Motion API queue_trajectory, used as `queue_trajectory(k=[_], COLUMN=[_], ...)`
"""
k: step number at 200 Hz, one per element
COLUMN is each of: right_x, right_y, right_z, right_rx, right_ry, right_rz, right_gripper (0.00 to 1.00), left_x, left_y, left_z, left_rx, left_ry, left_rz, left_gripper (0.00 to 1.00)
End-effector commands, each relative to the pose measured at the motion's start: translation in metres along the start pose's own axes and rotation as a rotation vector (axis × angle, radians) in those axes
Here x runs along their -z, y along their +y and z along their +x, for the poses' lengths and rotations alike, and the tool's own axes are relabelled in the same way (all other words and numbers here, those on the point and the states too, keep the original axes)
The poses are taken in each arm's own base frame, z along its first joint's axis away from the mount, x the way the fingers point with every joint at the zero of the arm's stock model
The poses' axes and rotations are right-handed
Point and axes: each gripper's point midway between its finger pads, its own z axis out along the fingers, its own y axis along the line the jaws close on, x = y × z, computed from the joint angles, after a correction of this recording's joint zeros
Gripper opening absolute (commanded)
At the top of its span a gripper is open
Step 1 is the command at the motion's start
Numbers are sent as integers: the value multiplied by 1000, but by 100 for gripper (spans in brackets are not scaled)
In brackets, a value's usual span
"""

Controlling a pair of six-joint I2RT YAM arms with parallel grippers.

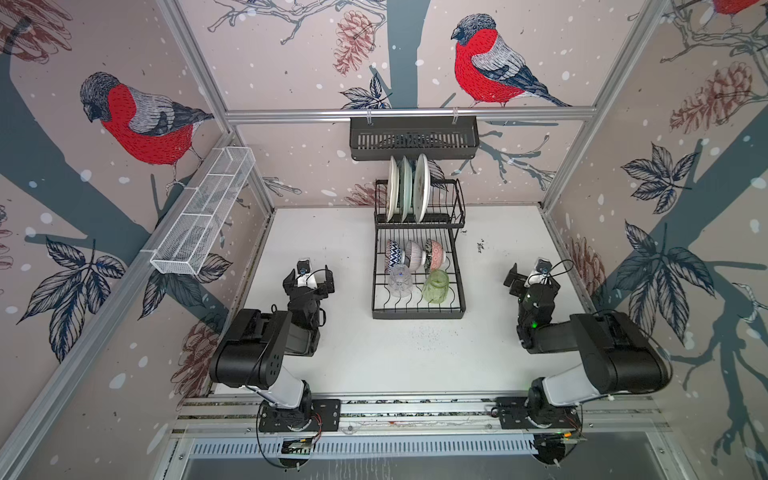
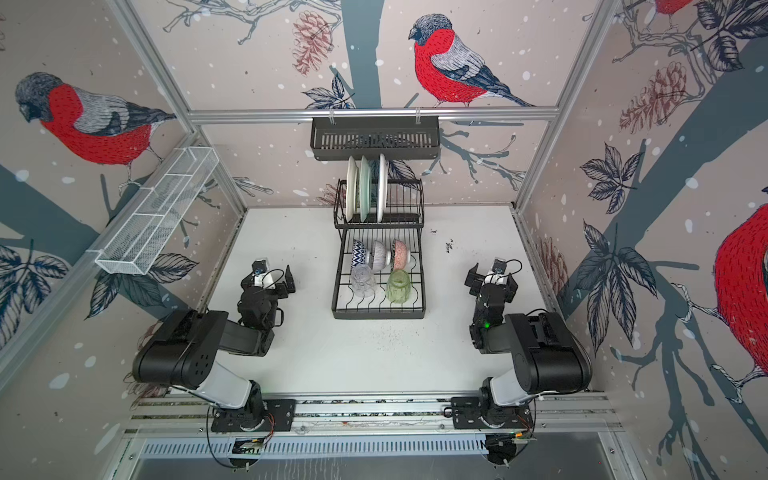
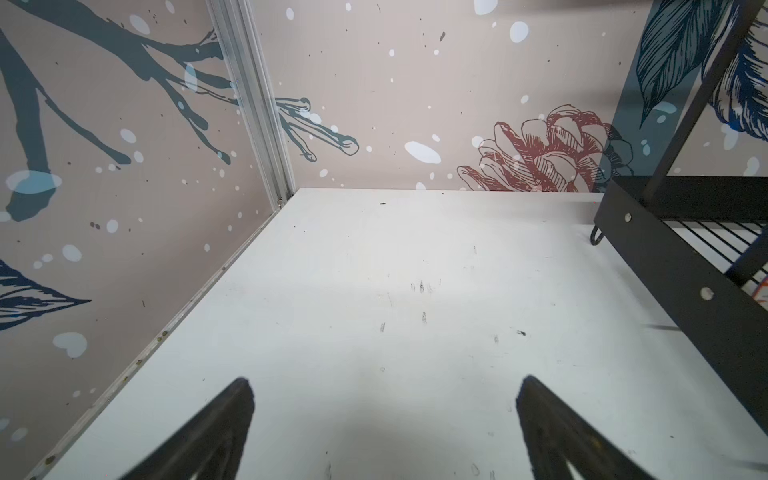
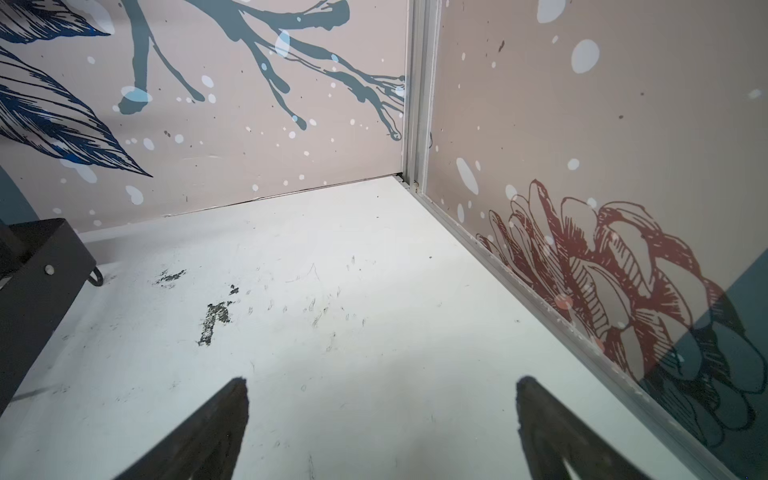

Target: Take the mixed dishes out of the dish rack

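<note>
Top views first: dish rack (image 1: 419,314) dead centre on the white tabletop (image 1: 332,361), fully loaded. Three plates (image 1: 405,189) on edge in the upper tier, just below the black slotted basket (image 1: 413,139) on the back wall. Lower down the frame, three patterned bowls (image 1: 415,254) in a row on the flat grid, then a clear tumbler (image 1: 400,281) and a green tumbler (image 1: 435,286) side by side nearest the bottom. Left tool (image 1: 308,275) off to the left of the rack, right tool (image 1: 532,276) off to the right. Both well apart from it, spread wide, gripping nothing. Same layout in both top views.

Left wrist view: left tool (image 3: 385,380) gaping at the bottom edge, only bare tabletop (image 3: 374,270) between the tips, rack frame (image 3: 665,266) poking in at the right.

Right wrist view: right tool (image 4: 382,380) just as wide and just as empty, scuffed tabletop ahead, a corner of the rack (image 4: 37,266) at the left edge.

Looks like step zero, with nothing lifted out yet. Next move probably calls for swinging one tool in over the rack and lining it up around a piece before squeezing. Tumblers look like the easiest reach. Plates likely need a pinch on the top rim and a straight pull out of the slots.
</note>
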Motion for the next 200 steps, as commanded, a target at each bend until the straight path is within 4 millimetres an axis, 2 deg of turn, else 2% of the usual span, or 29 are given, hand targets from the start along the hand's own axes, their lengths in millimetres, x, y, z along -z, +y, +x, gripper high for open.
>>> queue_trajectory(k=[1, 200], right_x=[0, -3], right_y=[1, 2], right_z=[-4, -3], right_rx=[-15, -22], right_ry=[-11, -2], right_rz=[-7, -25], right_gripper=[100, 100], left_x=[0, 0], left_y=[0, 0], left_z=[-8, -8], left_rx=[14, 15], left_ry=[-34, -33], left_rz=[1, 8], left_gripper=[99, 98])
